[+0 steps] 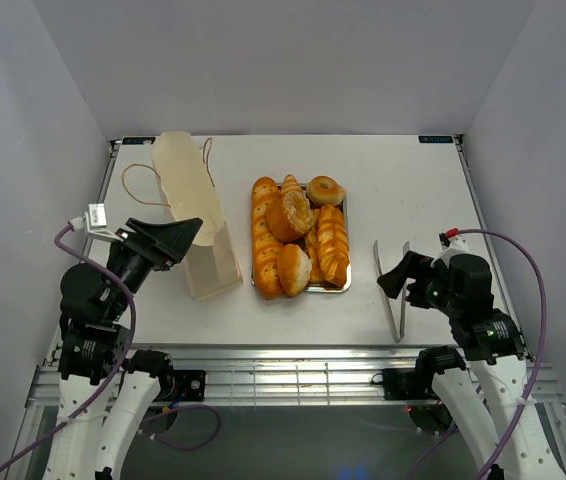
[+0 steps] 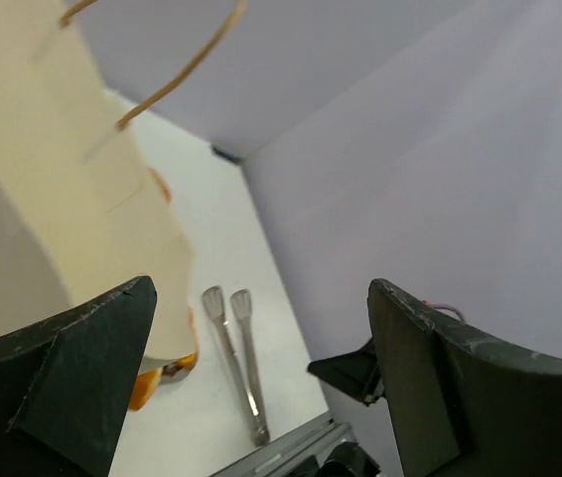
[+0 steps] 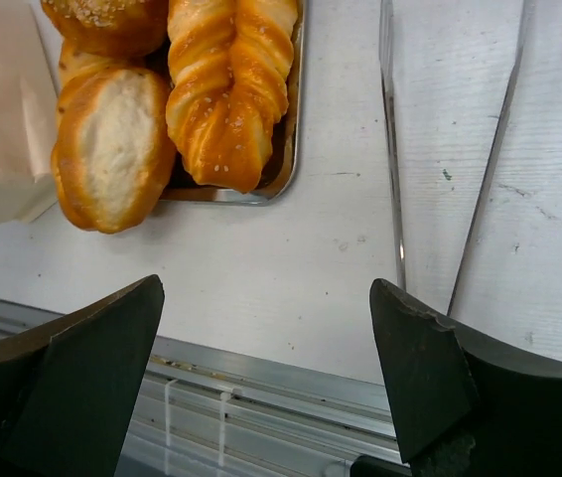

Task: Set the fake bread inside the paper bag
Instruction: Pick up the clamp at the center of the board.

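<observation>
my left tool [image 1: 185, 243] and right tool [image 1: 395, 275] both spread wide, holding nothing, fake bread [image 1: 298, 235] all heaped in the silver tray [image 1: 348, 286] on the bench [image 1: 413, 190], paper bag [image 1: 195, 215] lying just left of it

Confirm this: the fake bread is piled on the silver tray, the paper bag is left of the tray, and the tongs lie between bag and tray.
Wrong on the tongs: the top external view shows them right of the silver tray, not between it and the paper bag. The fake bread is on the tray, bag to its left.
</observation>
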